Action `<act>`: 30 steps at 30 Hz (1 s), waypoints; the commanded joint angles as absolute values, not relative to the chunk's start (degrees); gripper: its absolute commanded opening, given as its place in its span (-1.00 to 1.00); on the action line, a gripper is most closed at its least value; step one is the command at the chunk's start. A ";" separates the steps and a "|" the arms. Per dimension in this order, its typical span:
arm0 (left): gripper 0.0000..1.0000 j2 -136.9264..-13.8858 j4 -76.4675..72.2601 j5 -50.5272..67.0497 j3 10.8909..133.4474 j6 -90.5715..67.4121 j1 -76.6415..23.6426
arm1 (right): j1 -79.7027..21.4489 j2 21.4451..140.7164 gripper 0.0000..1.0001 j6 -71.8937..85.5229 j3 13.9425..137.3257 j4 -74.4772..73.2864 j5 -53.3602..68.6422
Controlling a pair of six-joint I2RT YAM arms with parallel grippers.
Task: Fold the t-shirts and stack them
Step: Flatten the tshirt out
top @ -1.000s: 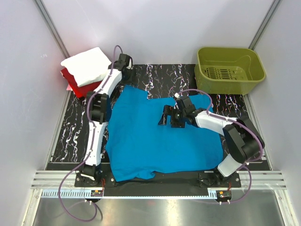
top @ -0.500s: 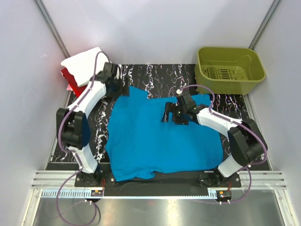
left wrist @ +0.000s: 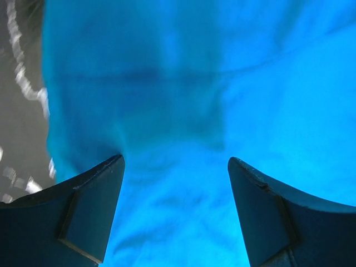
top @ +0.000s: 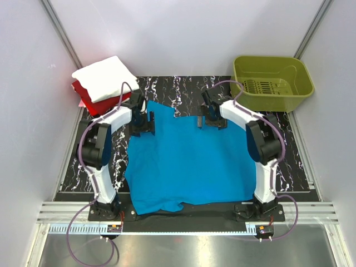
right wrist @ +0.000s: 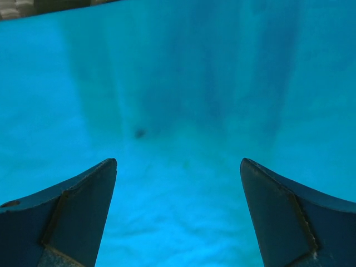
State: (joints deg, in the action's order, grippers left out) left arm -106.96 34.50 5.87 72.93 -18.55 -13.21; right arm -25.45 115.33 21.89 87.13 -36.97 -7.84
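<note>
The left gripper (left wrist: 175, 161) and right gripper (right wrist: 178, 162) both gape wide! Each hangs over the spread turquoise-blue cloth t-shirt (top: 189, 164).

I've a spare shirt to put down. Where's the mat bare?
Bare mat: the far strip between the white t-shirt and the basket, and the left strip beside the blue t-shirt. Crowded: its far edge, under the left end effector and right end effector.

Left gripper (top: 143, 123) and right gripper (top: 210, 119) point downward, jaws spread wide.
</note>
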 commanded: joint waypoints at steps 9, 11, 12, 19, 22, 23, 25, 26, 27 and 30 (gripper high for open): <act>0.55 -122.86 38.05 3.34 90.87 -18.37 -12.39 | -22.50 136.48 0.99 16.79 115.98 -49.74 -3.08; 0.55 -124.54 40.07 2.82 93.59 -18.28 -12.30 | -21.36 140.60 0.99 17.31 119.43 -51.67 -0.98; 0.55 -125.24 40.43 2.55 95.95 -18.19 -12.22 | -21.18 141.93 0.99 17.49 122.58 -52.11 -0.18; 0.55 -132.09 45.60 2.46 107.56 -16.79 -10.64 | -20.22 151.34 0.99 17.75 138.85 -56.95 3.69; 0.55 -135.43 48.41 2.37 113.98 -15.74 -9.85 | -19.51 153.28 0.99 19.06 141.94 -57.92 3.78; 0.55 -136.14 49.04 2.46 117.30 -15.38 -9.67 | -19.08 153.11 0.99 19.42 142.03 -57.22 4.65; 0.55 -138.42 51.05 2.81 120.83 -14.77 -9.06 | -18.90 152.67 0.99 19.77 141.42 -56.60 5.62; 0.55 -139.04 51.76 2.73 124.24 -14.59 -8.88 | -18.98 152.06 0.99 19.69 141.33 -56.51 5.71; 0.55 -140.00 52.38 3.42 125.93 -14.42 -8.79 | -18.90 151.62 0.99 19.69 140.98 -56.51 5.89; 0.55 -138.97 55.10 4.30 129.90 -14.85 -8.70 | -18.90 149.33 0.99 19.51 140.19 -56.78 6.68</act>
